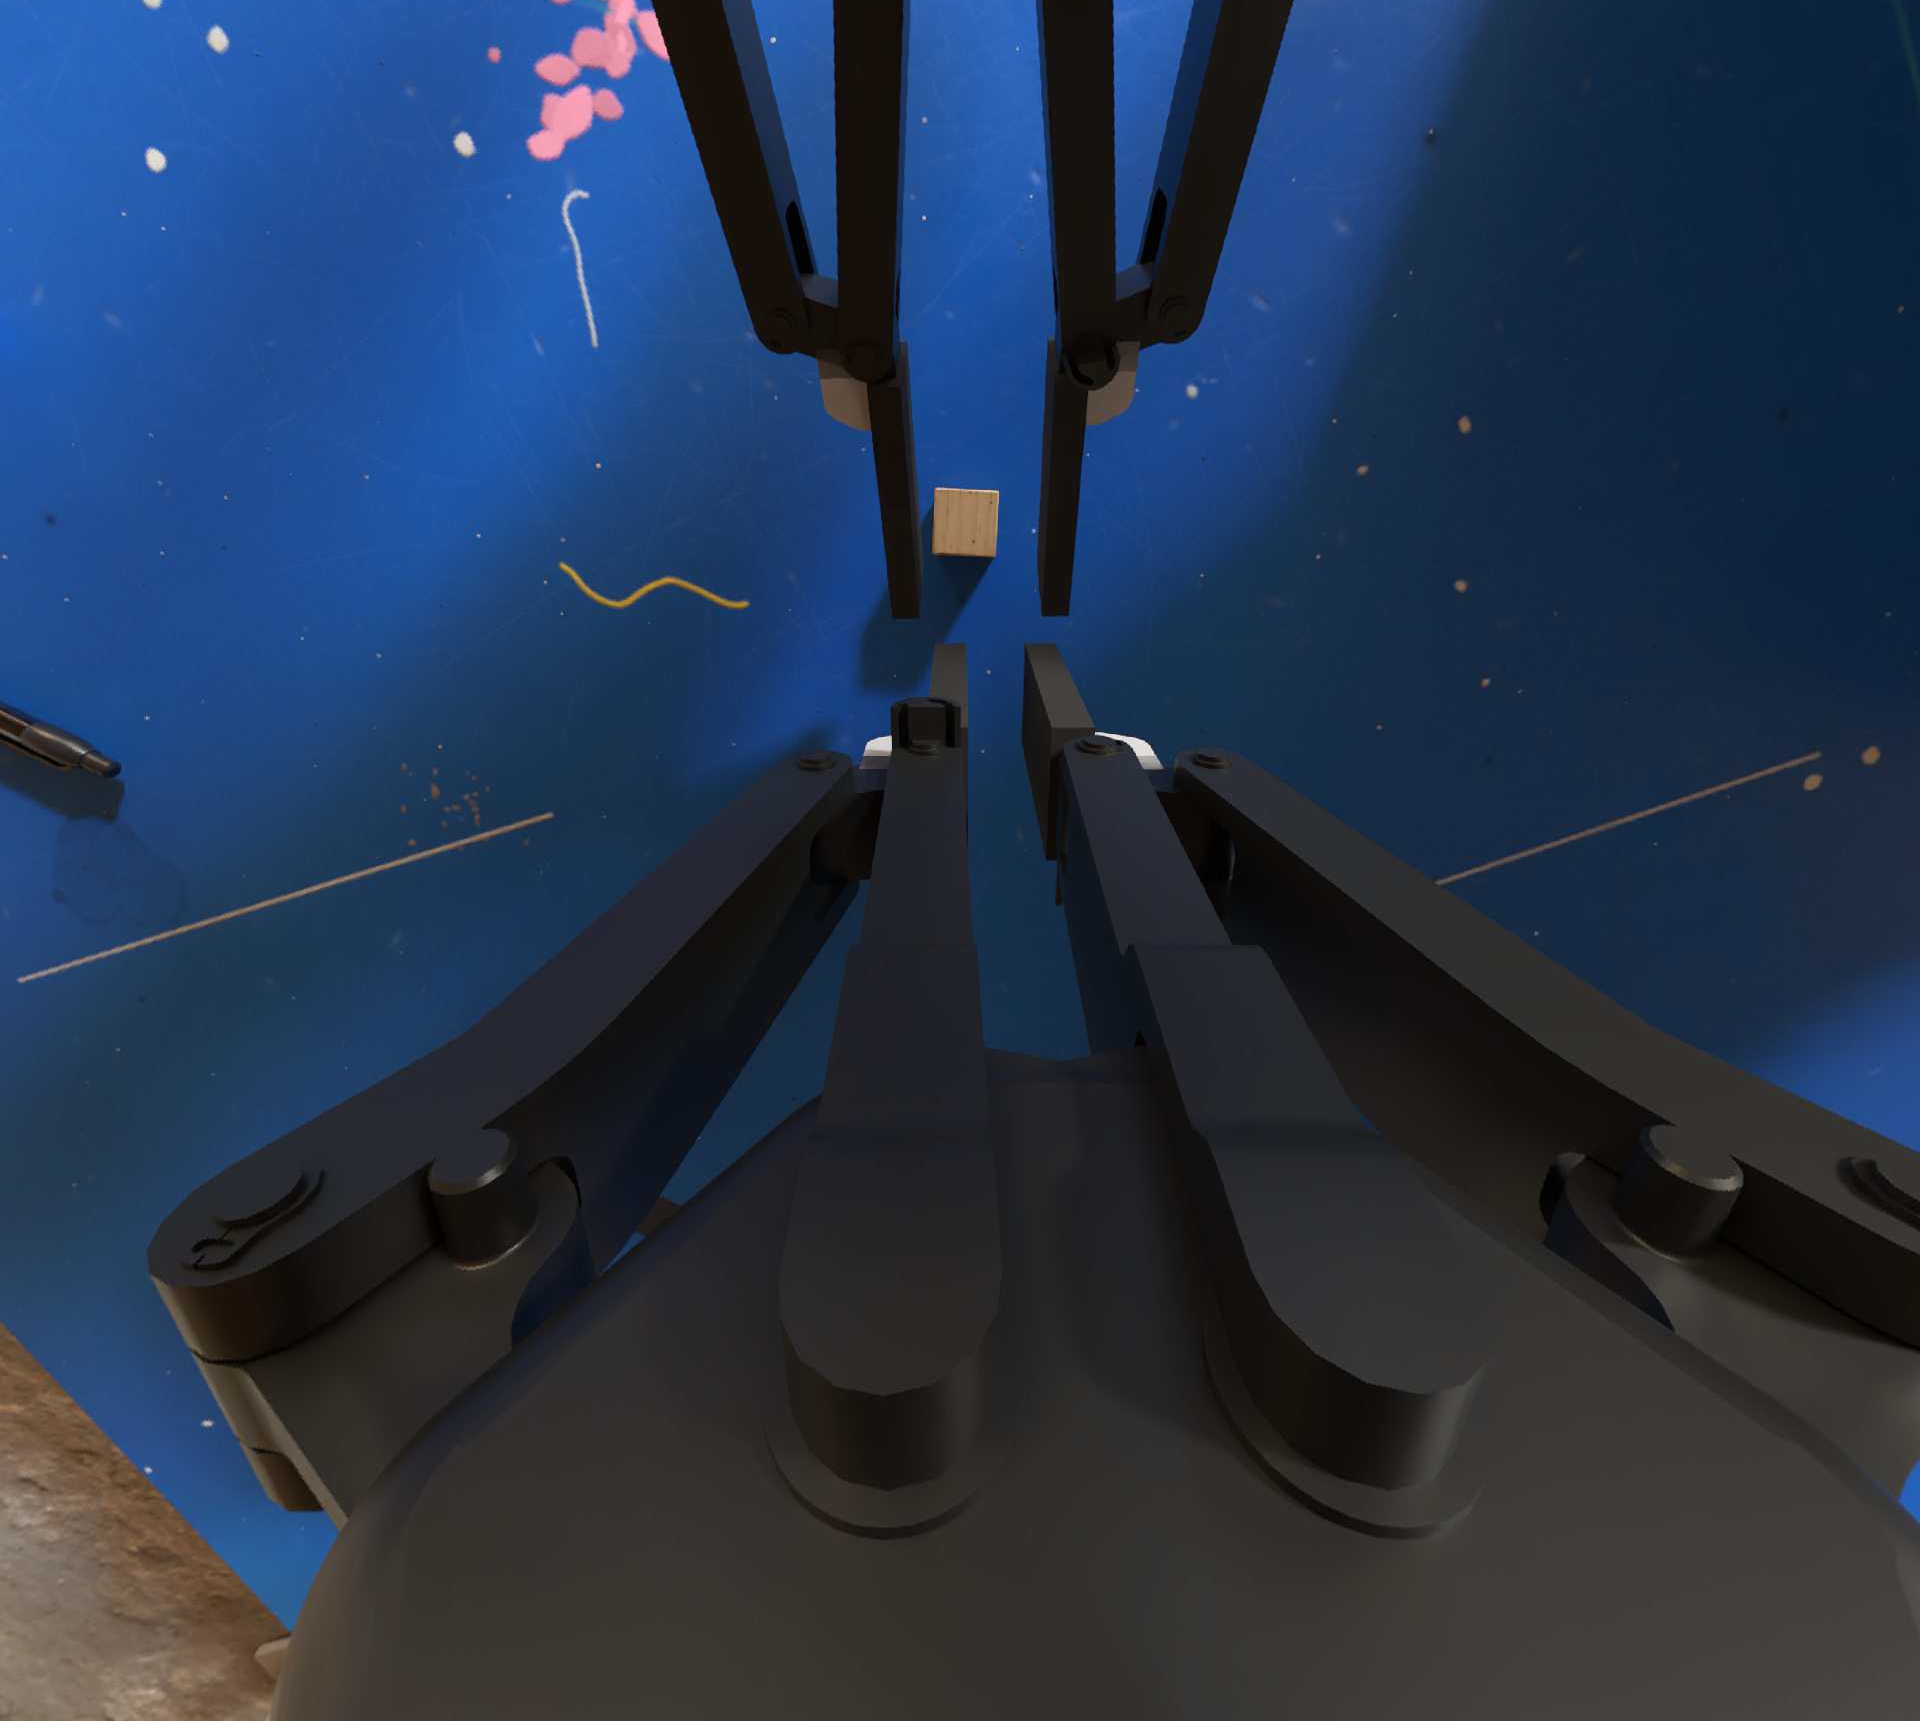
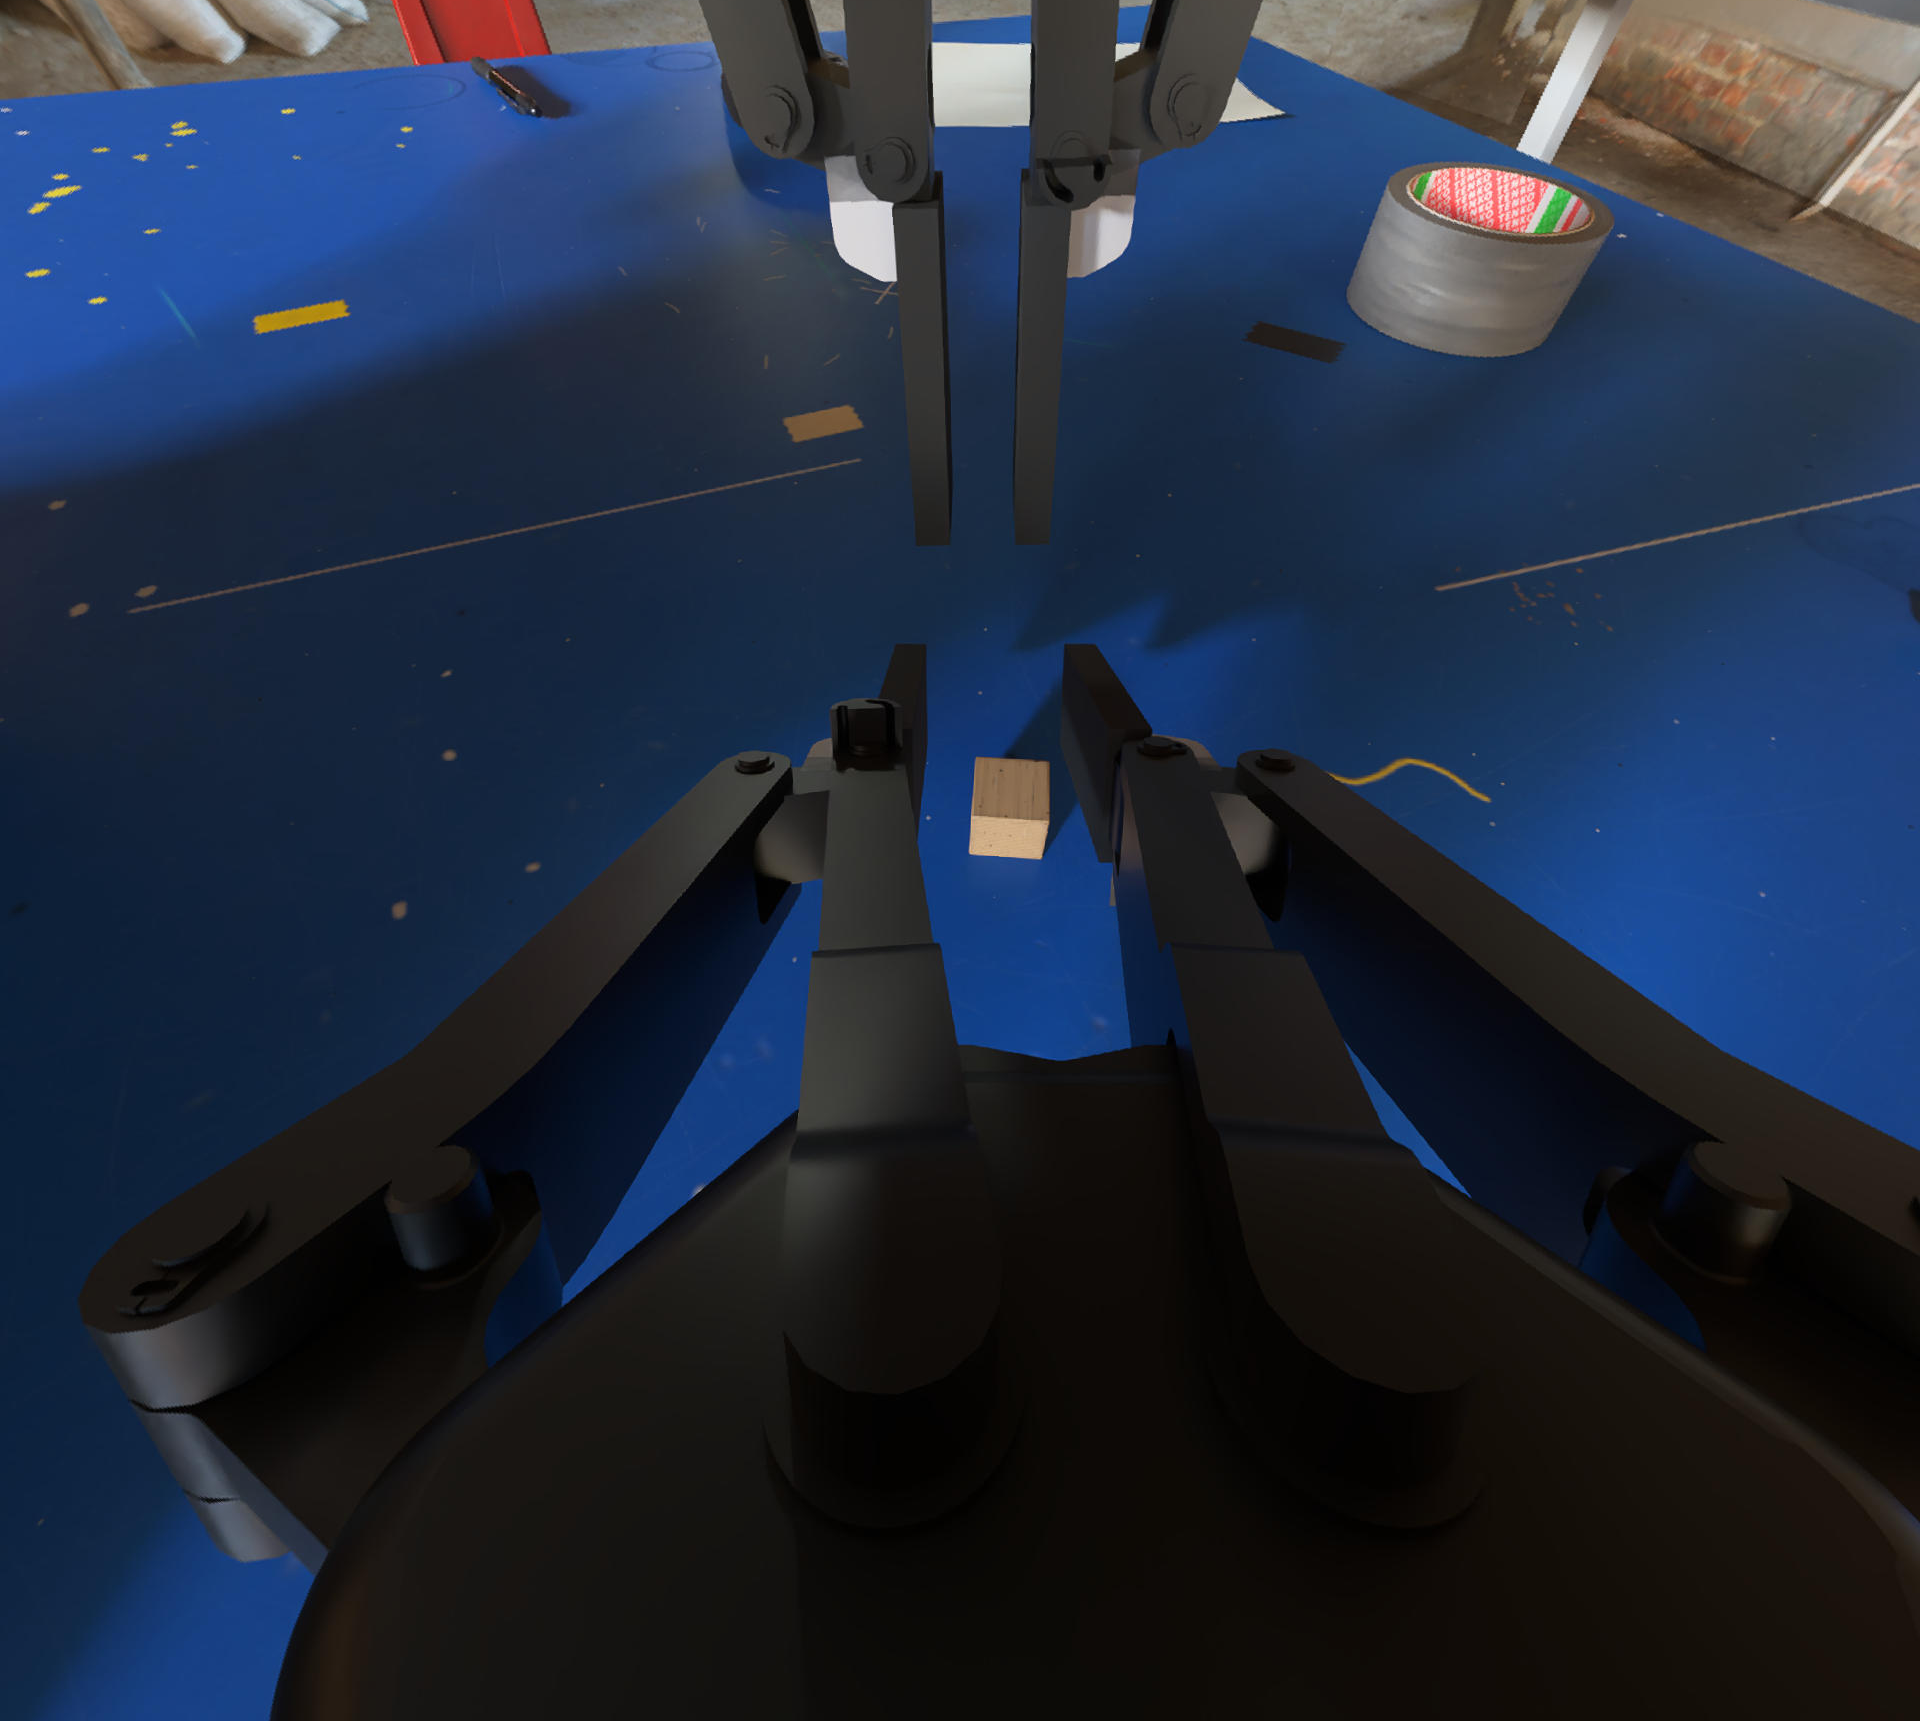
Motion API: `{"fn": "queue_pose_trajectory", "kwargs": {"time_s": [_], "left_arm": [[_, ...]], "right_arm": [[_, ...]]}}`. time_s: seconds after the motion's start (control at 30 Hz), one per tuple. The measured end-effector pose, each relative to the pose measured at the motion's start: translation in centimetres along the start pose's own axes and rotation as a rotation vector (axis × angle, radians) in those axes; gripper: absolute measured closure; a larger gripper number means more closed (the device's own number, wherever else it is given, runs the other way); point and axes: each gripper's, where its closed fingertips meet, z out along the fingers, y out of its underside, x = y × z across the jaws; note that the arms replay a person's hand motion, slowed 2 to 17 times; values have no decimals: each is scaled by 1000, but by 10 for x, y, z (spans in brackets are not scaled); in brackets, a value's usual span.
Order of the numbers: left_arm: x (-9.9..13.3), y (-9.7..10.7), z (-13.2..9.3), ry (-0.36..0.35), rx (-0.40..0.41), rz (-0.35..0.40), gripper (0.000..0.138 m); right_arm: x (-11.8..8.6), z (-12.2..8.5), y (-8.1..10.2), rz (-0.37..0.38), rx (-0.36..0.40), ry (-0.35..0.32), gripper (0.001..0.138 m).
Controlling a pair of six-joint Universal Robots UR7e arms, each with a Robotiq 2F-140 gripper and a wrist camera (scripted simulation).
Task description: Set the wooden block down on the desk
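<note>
The small wooden block (image 2: 1008, 807) rests on the blue desk (image 2: 416, 736). It sits between the fingers of my right gripper (image 2: 995, 653), with a gap on each side. That gripper is open and holds nothing. In the left wrist view the block (image 1: 965, 521) lies between the right gripper's (image 1: 980, 613) fingers, which reach in from the top. My left gripper (image 1: 995, 651) hovers tip to tip with the right one, its fingers a narrow gap apart and empty. It also shows in the right wrist view (image 2: 983, 541).
A grey tape roll (image 2: 1481, 258) stands at the far right. A black pen (image 2: 516, 87) lies near the far edge. A yellow string (image 2: 1413, 772) lies right of the block. A white sheet (image 2: 977, 82) lies behind the left gripper. The desk edge (image 1: 125, 1422) runs at lower left.
</note>
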Motion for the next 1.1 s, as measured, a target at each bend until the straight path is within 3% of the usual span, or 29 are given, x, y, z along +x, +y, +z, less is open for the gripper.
{"fn": "queue_pose_trajectory", "kwargs": {"time_s": [0.47,1.1], "left_arm": [[0,0,0,4,-10,10,123],[-1,0,0,6,5,6,124]], "right_arm": [[2,1,1,-28,-13,39,105],[2,2,1,-25,-15,41,104]]}}
